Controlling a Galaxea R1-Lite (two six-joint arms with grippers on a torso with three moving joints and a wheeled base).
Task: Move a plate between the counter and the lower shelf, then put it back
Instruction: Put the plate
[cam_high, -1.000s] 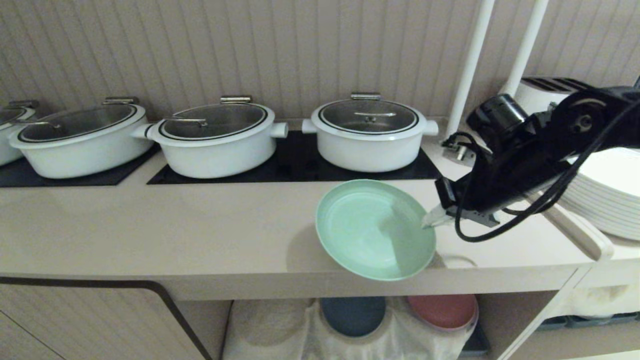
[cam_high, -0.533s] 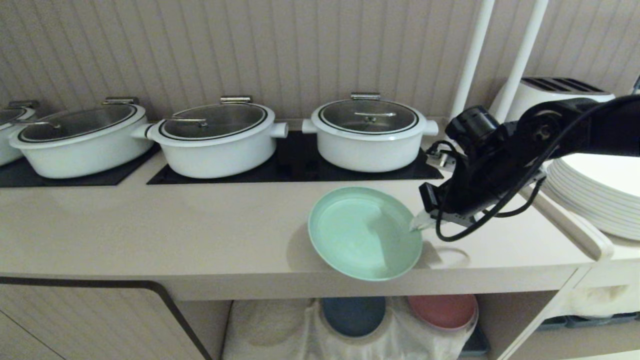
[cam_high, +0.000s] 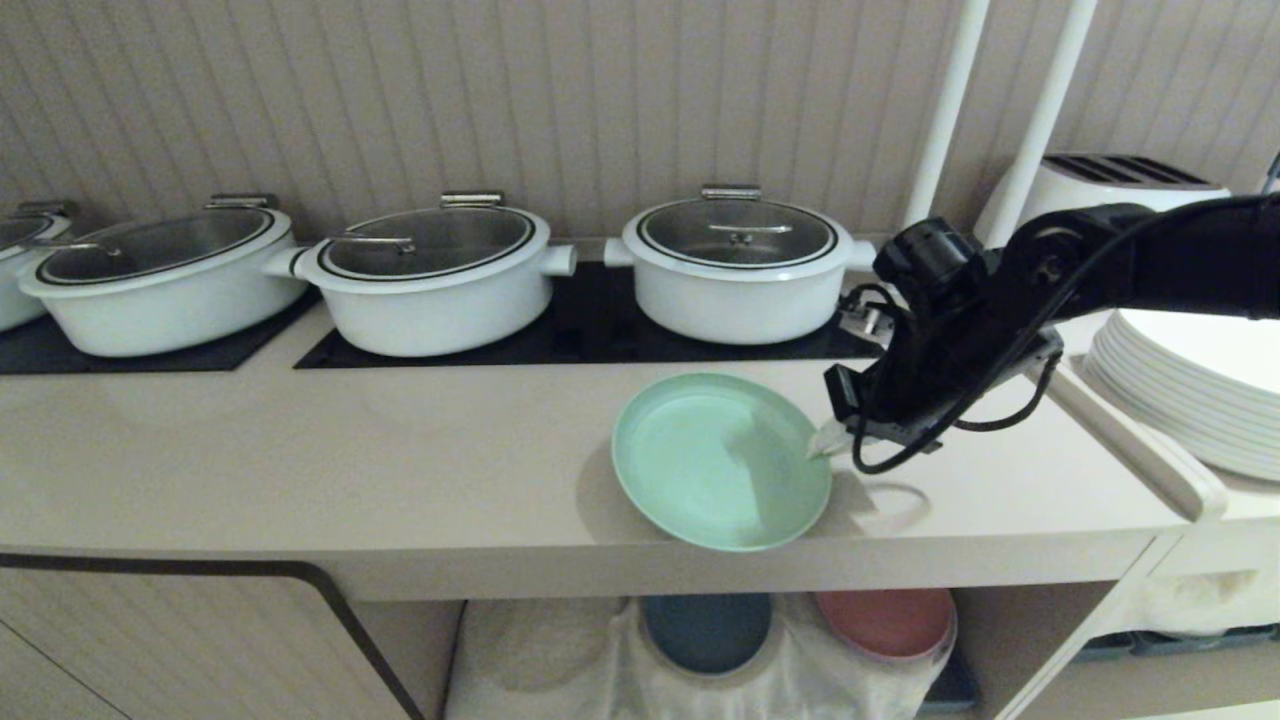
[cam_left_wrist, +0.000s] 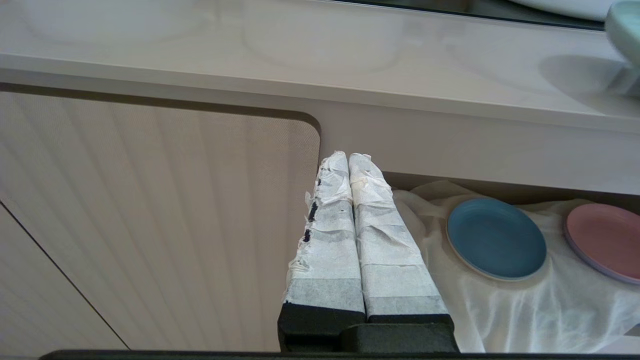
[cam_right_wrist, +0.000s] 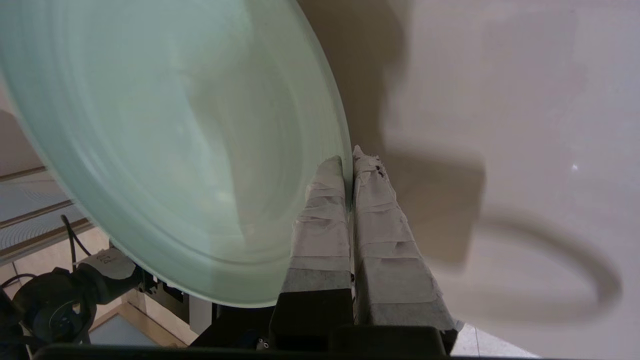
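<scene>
One plate (cam_high: 720, 462), mint-green, is pinched at its right rim by the right gripper (cam_high: 826, 438); the taped fingers (cam_right_wrist: 325, 210) are clamped on the rim edge, as seen in the right wrist view. Vs. a sec ago, the plate has been carried further in over the counter (cam_high: 300, 460) and lowered: earlier its front edge hung out past the counter's front lip and it was tilted more steeply, whereas now it is shown almost wholly above the worktop, w/ its left side near or on the surface and its right side apparently a bit raised. Whether contact has been made can't be told for sure. The arm has likewise been drawn left along the counter. This is read as the put-back leg of the task, approx. at the set-down stage; release is not yet done. The lower shelf (cam_left_wrist: 525, 310) is seen holding only a blue plate (cam_left_wrist: 495, 237) and a pink plate (cam_left_wrist: 602, 240) on its cloth. The left gripper (cam_left_wrist: 348, 165) is parked low by the cabinet front, fingers pressed together, nothing held.
</scene>
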